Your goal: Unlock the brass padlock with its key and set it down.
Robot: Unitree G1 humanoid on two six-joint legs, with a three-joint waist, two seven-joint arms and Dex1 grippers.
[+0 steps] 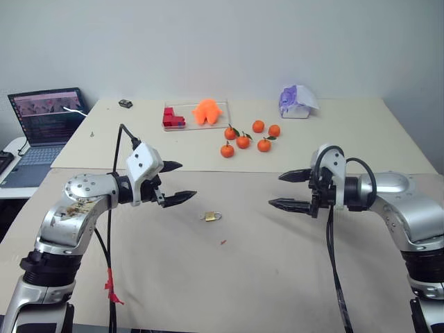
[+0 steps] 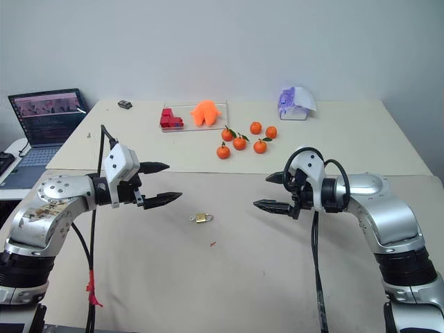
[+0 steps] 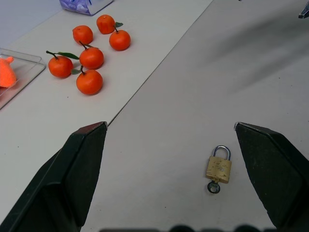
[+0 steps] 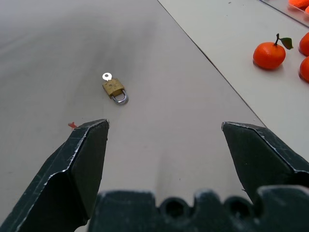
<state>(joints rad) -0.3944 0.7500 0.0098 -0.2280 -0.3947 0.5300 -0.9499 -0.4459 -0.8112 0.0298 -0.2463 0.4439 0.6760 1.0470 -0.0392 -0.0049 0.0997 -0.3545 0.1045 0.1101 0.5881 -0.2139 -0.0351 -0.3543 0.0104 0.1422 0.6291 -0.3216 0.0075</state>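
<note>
The brass padlock (image 1: 210, 216) lies flat on the beige table between my two arms, its silver shackle shut. In the left wrist view the padlock (image 3: 218, 168) has the key (image 3: 213, 187) sticking out of its bottom, only the round head showing. The right wrist view shows the padlock (image 4: 114, 89) with the pale key (image 4: 106, 76) at its far end. My left gripper (image 1: 176, 182) hovers open to the padlock's left, above the table. To the padlock's right, my right gripper (image 1: 286, 190) hangs open at about the same height. Neither touches anything.
Several oranges (image 1: 243, 141) lie on the rear table, behind a seam. A clear tray (image 1: 220, 120) holds red blocks (image 1: 171, 118) and an orange toy (image 1: 207, 112). A purple-white bag (image 1: 297, 102) sits far back. A laptop (image 1: 45, 116) stands at the left. A red speck (image 1: 223, 242) lies near the padlock.
</note>
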